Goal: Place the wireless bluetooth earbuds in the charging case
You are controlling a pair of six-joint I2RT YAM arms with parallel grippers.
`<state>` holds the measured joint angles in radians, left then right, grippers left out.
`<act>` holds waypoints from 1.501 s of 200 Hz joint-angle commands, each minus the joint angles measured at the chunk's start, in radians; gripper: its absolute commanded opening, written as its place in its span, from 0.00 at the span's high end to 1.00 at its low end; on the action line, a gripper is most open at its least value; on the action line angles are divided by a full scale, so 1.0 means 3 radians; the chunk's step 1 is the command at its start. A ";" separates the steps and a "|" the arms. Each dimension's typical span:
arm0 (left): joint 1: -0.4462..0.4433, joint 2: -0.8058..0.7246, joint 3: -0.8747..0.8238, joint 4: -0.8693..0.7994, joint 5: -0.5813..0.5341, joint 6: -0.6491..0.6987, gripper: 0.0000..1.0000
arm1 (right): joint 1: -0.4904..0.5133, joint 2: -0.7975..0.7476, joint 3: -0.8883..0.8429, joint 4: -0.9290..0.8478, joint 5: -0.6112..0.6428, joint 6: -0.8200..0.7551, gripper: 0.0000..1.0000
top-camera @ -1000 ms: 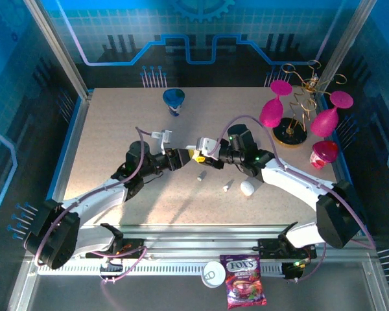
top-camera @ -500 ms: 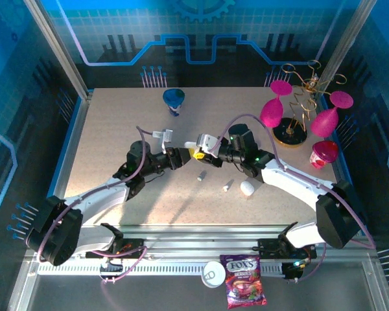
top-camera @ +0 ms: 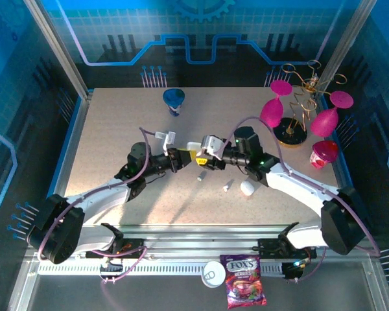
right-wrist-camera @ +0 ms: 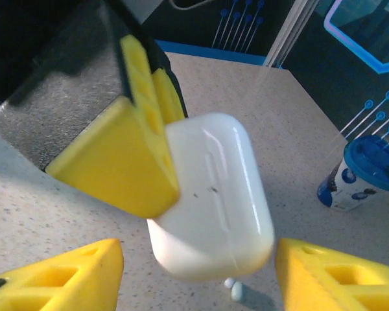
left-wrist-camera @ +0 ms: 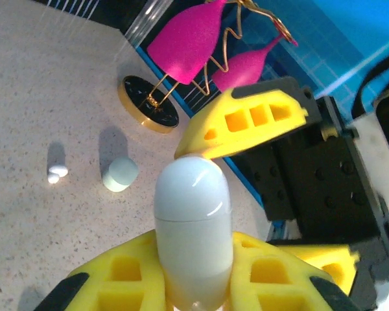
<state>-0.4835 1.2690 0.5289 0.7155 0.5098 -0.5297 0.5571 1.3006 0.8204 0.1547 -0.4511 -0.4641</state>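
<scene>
White closed charging case (left-wrist-camera: 193,220) gripped by left end effector (left-wrist-camera: 196,275).

There are two white charging cases (top-camera: 247,188), two earbuds (top-camera: 201,176), two pink wine glasses (top-camera: 272,111), one gold rack (top-camera: 290,134), one blue cup (top-camera: 174,98), one pink pot (top-camera: 324,153) and one candy bag (top-camera: 245,289).

Glossy smooth plastic case (left-wrist-camera: 193,220) — matt, speckled tabletop (left-wrist-camera: 39,97).

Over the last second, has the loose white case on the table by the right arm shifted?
No. The loose white case stays just right of the earbud, with the same gap to the gold rack base.
</scene>
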 commanded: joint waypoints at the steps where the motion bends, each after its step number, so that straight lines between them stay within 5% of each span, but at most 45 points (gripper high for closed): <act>1: -0.0019 -0.0095 -0.0083 0.0464 0.0524 0.0792 1.00 | -0.0280 -0.0284 -0.0045 -0.0233 -0.0766 0.0295 0.33; 30: -0.0019 -0.0151 -0.0039 0.0617 0.0943 0.1106 1.00 | -0.0493 -0.0500 -0.0006 -0.0514 -0.1370 0.0625 0.34; 108: -0.0107 -0.0025 0.0200 0.0578 0.1266 0.1356 0.96 | -0.0429 -0.0306 0.0330 -0.0702 -0.1797 0.1168 0.46; 164: -0.0157 -0.0004 0.0176 0.0638 0.1211 0.1385 0.97 | -0.0324 -0.0219 0.0383 -0.0821 -0.1706 0.1063 0.82; 175: -0.0157 -0.0016 0.0148 0.0647 0.1181 0.1392 0.93 | -0.0323 -0.0244 0.0368 -0.0844 -0.1668 0.1024 0.89; 196: -0.0155 -0.0037 0.0134 0.0570 0.1089 0.1382 0.67 | -0.0320 -0.0319 0.0354 -0.0893 -0.1568 0.0970 0.94; 217: -0.0157 -0.0037 0.0159 0.0439 0.1020 0.1393 0.63 | -0.0273 -0.0371 0.0359 -0.0978 -0.1431 0.0858 0.95; 248: -0.0155 0.0011 0.0185 0.0458 0.0985 0.1293 0.65 | -0.0209 -0.0403 0.0325 -0.0979 -0.1292 0.0757 0.95; 300: -0.0157 0.0037 0.0168 0.0480 0.1091 0.1238 0.88 | -0.0209 -0.0429 0.0287 -0.0835 -0.1291 0.0834 0.95</act>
<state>-0.5209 1.2694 0.5606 0.8448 0.8173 -0.1551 0.4843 1.1946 0.9112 -0.1204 -0.8471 -0.2108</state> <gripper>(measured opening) 0.222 0.120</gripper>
